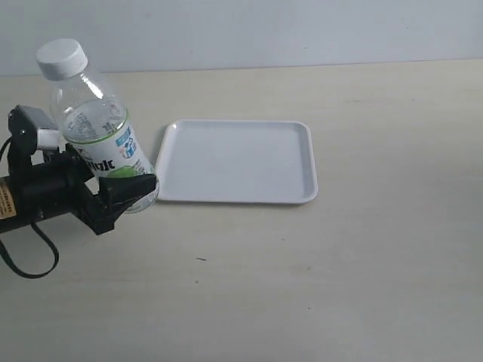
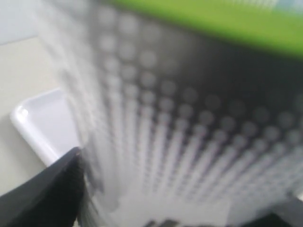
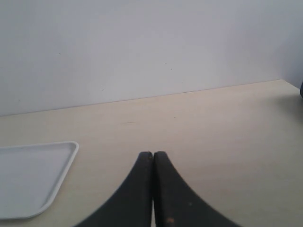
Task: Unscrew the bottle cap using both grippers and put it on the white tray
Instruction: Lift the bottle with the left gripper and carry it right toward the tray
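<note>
The bottle cap (image 1: 62, 58) was not yet off the bottle (image 1: 98, 124), which the left gripper (image 1: 127, 192) pinched low and tilted near the bench's left edge, just beside the white tray (image 1: 238, 162). The right gripper (image 3: 152, 163), pressed together and empty, would probably need to open and grasp the cap.

Exterior looks down; all views share white tray (image 1: 235, 162)

My left arm stretches out low, my left gripper (image 1: 130, 190) clamped around the bottle (image 1: 92, 113), while my right gripper (image 3: 152, 155) holds its jaws pressed together.
</note>
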Tool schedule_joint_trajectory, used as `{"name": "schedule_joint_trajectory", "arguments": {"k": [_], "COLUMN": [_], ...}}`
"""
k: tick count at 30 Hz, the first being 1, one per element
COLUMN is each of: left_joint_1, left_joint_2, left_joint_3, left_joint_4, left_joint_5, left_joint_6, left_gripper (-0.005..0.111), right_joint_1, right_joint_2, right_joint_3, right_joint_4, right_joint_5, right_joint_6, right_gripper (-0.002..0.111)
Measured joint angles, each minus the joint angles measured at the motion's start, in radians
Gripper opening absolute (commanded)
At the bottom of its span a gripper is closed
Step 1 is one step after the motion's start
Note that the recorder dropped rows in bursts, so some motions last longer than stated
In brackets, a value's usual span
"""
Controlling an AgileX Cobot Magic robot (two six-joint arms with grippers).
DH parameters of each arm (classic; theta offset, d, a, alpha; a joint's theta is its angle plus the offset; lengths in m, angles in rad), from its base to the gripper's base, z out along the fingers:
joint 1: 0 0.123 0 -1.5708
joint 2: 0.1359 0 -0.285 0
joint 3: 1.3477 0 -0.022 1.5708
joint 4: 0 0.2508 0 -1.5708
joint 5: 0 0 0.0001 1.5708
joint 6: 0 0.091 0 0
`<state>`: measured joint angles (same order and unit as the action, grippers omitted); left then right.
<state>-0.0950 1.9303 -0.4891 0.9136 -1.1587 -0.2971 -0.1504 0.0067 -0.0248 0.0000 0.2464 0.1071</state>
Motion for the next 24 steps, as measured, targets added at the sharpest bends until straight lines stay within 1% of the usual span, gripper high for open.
{"name": "schedule_joint_trajectory", "arguments": {"k": [1, 3, 4, 5, 7, 8, 13, 24], "left_joint_1": [-0.010, -0.051, -0.079, -0.094, -0.127, -0.134, -0.141, -0.142], "left_joint_2": [0.000, 0.000, 0.000, 0.000, 0.000, 0.000, 0.000, 0.000], "left_joint_3": [-0.017, -0.059, -0.086, -0.100, -0.122, -0.126, -0.128, -0.129], "left_joint_4": [0.005, 0.022, 0.031, 0.035, 0.041, 0.041, 0.044, 0.141], "left_joint_5": [0.018, 0.084, 0.147, 0.178, 0.230, 0.235, 0.243, 0.247], "left_joint_6": [-0.012, -0.029, -0.037, -0.036, -0.040, -0.043, -0.049, -0.103], "left_gripper": [0.000, 0.000, 0.000, 0.000, 0.000, 0.000, 0.000, 0.000], "right_joint_1": [0.000, 0.000, 0.000, 0.000, 0.000, 0.000, 0.000, 0.000], "right_joint_2": [0.000, 0.000, 0.000, 0.000, 0.000, 0.000, 0.000, 0.000], "right_joint_3": [0.000, 0.000, 0.000, 0.000, 0.000, 0.000, 0.000, 0.000], "right_joint_4": [0.000, 0.000, 0.000, 0.000, 0.000, 0.000, 0.000, 0.000], "right_joint_5": [0.000, 0.000, 0.000, 0.000, 0.000, 0.000, 0.000, -0.015], "right_joint_6": [0.000, 0.000, 0.000, 0.000, 0.000, 0.000, 0.000, 0.000], "right_gripper": [0.000, 0.000, 0.000, 0.000, 0.000, 0.000, 0.000, 0.000]}}
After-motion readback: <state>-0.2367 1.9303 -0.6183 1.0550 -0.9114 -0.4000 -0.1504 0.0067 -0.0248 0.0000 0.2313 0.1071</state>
